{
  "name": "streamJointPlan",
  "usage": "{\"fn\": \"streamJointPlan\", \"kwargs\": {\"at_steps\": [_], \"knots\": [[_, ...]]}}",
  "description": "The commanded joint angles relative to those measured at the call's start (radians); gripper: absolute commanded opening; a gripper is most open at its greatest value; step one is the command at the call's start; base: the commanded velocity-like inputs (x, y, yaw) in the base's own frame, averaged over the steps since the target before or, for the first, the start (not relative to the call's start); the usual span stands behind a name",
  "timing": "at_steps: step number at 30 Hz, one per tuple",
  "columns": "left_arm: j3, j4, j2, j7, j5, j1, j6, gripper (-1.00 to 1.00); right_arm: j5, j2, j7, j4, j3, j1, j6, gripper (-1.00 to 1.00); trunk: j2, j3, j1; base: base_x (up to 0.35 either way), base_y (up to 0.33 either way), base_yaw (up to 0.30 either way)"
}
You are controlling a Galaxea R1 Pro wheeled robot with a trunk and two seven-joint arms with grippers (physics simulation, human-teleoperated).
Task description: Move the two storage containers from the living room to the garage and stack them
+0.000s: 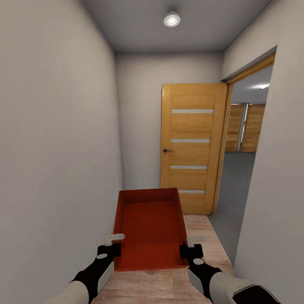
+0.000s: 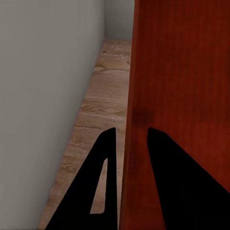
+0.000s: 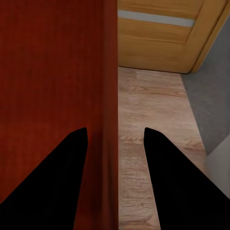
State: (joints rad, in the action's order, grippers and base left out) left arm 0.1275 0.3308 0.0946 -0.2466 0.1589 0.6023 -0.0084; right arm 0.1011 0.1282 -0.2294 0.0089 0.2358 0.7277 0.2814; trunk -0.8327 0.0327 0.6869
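Observation:
One orange-red storage container (image 1: 152,228) hangs level in front of me above the wood-plank floor of a narrow hallway. My left gripper (image 1: 113,245) is shut on its left wall near the close corner. My right gripper (image 1: 192,247) is shut on its right wall. In the left wrist view the container (image 2: 182,72) wall runs between the two black fingers of the left gripper (image 2: 132,129). In the right wrist view the container (image 3: 52,62) wall edge lies between the fingers of the right gripper (image 3: 115,128). The container looks empty.
A plain wall (image 1: 55,147) stands close on my left, another wall (image 1: 274,190) on my right. Ahead, an open wooden door (image 1: 192,147) leans against the end wall. Beside it a doorway (image 1: 236,190) leads right into a grey-floored room; whether that is the garage I cannot tell.

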Motion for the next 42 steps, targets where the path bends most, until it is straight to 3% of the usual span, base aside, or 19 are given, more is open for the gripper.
{"fn": "streamJointPlan", "kwargs": {"at_steps": [1, 31, 42], "knots": [[-0.006, -0.002, -0.041, -0.019, 0.010, 0.001, -0.001, -1.00, -0.024, 0.001, 0.003, -0.003, -0.012, 0.001, 0.039, -1.00, -0.001, 0.002, 0.001, 0.322, 0.000, 0.000], [-0.006, -0.001, -0.042, -0.019, 0.008, 0.001, -0.002, -1.00, -0.022, 0.002, 0.002, -0.003, -0.012, 0.001, 0.039, -1.00, -0.001, 0.002, 0.001, 0.322, 0.000, -0.001], [-0.007, 0.000, -0.042, -0.019, 0.007, 0.001, -0.003, -1.00, -0.014, 0.001, 0.002, -0.003, -0.013, 0.001, 0.041, -1.00, -0.001, 0.002, 0.001, 0.250, 0.000, -0.171]]}}
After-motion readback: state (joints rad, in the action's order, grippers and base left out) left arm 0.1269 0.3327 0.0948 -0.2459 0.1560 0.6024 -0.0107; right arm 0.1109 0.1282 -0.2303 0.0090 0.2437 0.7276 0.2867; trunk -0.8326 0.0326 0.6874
